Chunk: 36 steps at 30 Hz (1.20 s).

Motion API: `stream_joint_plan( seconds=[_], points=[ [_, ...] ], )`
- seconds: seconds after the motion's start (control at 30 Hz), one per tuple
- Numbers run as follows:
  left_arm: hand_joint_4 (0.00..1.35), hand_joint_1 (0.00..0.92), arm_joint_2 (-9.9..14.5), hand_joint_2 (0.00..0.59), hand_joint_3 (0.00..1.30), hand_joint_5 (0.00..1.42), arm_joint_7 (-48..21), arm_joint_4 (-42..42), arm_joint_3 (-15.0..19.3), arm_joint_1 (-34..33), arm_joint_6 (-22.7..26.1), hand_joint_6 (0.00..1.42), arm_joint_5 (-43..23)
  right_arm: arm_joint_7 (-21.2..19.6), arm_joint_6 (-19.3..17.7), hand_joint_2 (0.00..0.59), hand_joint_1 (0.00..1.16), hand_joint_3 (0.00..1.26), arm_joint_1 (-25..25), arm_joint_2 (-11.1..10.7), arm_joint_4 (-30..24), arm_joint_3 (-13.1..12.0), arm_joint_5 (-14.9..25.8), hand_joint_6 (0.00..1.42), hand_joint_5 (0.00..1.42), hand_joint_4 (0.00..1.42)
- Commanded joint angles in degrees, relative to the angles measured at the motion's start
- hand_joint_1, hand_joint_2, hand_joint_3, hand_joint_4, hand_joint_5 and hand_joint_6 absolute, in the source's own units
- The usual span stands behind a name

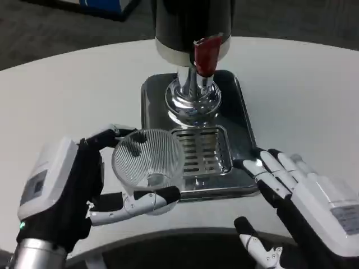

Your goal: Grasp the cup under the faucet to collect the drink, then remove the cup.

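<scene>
White round tabletop (67,84) is filling most of the head view, dark floor showing past its far edge. Drink dispenser (193,28) is standing at top centre: dark body, chrome neck, red faucet lever (205,55) hanging at its front. It is sitting on a shiny metal base tray (238,112), with a slotted drip grate (203,150) lying at the tray's near side.

Left robot hand (84,185) is sitting at lower left, gripping the clear ribbed cup (147,161): upper fingers are curling over the cup's far rim, the lower one is pressing against its near side. Cup is tilting, its mouth facing up toward the camera, and is held in the air over the tray's near-left corner, just left of the grate and nearer than the faucet, not directly beneath it. Contents hard to tell (glare on the plastic).

Right robot hand (297,196) is lying at lower right, fingers spread apart and holding nothing, fingertips (259,166) overlapping the tray's near-right edge in the view; cannot tell whether they are touching it or are above it.
</scene>
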Motion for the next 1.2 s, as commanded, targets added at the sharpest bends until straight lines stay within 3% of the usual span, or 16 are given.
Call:
stream_joint_plan(
  seconds=[0.03,0.87,1.2],
  points=[
    [1.20,0.597,0.36,0.000,0.98,1.37,0.77,3.73,-0.62,-4.14,0.20,1.42,1.11,0.00,-0.49,0.478,0.33,0.11,2.63,-0.45,-1.94,-2.40,1.57,0.00,0.00,0.00],
    [1.20,0.601,-0.97,0.000,0.98,1.37,7.51,34.48,-9.62,-31.37,5.38,1.42,8.19,-1.27,-4.92,0.478,0.33,0.12,9.94,-1.44,-4.88,-14.52,10.47,0.00,0.00,0.00],
    [1.19,0.601,-0.89,0.000,0.98,1.36,11.35,43.59,-12.51,-36.25,5.75,1.42,8.14,-1.59,-6.56,0.478,0.33,0.12,12.22,-1.68,-4.43,-19.20,13.80,0.00,0.00,0.00]
  ],
)
